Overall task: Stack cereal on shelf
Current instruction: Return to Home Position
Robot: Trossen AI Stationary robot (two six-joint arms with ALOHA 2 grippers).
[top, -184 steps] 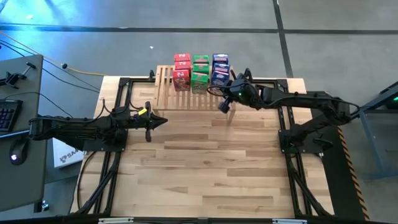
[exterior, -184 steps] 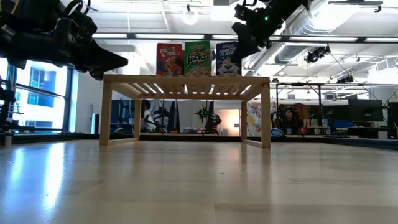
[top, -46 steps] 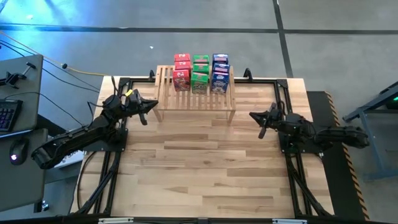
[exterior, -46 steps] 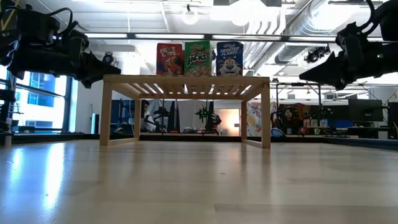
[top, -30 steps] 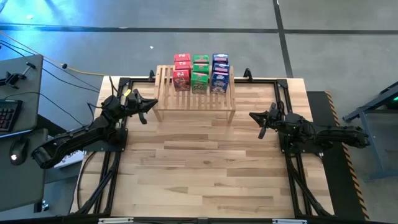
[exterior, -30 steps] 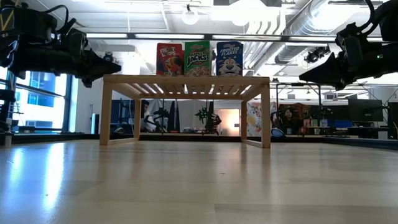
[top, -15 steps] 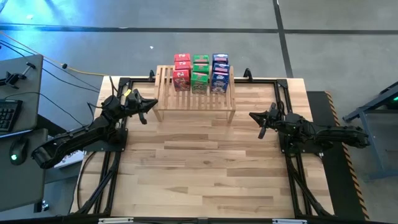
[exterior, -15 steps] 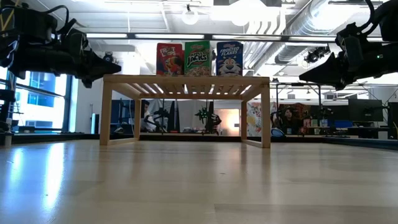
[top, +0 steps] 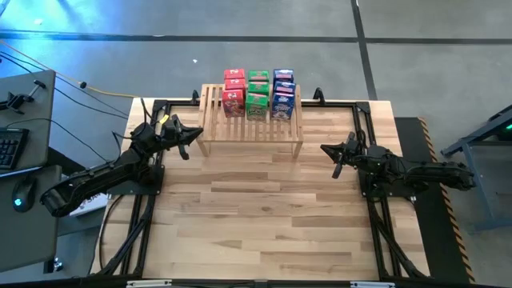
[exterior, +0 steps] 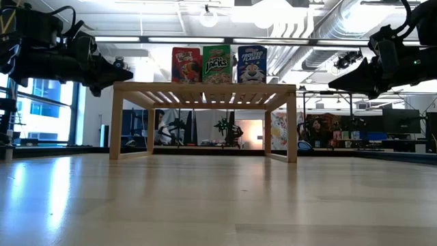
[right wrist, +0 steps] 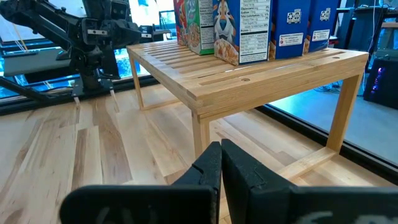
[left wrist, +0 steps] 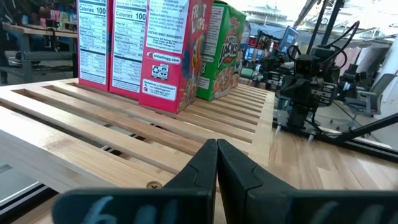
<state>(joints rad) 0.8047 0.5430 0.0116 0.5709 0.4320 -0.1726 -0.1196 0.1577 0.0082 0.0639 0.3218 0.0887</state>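
The cereal boxes stand upright on their bases in three rows on the far part of the shelf [top: 250, 120]: red [top: 234, 90], green [top: 258, 92], blue [top: 283, 90]. In the low view the fronts show red [exterior: 186, 65], green [exterior: 216, 64], blue [exterior: 252, 64]. My left gripper [top: 186, 142] is shut and empty just left of the shelf's left end, above the table. My right gripper [top: 335, 160] is shut and empty, right of the shelf and nearer the table's near edge. The shut fingers show in the left wrist view [left wrist: 217, 163] and the right wrist view [right wrist: 221, 163].
The shelf stands on its side legs at the table's far edge. The wooden plank tabletop [top: 256, 216] lies bare between and in front of the arms. Black frame rails [top: 144, 192] run along both table sides. A desk with a keyboard [top: 8, 148] stands off the left.
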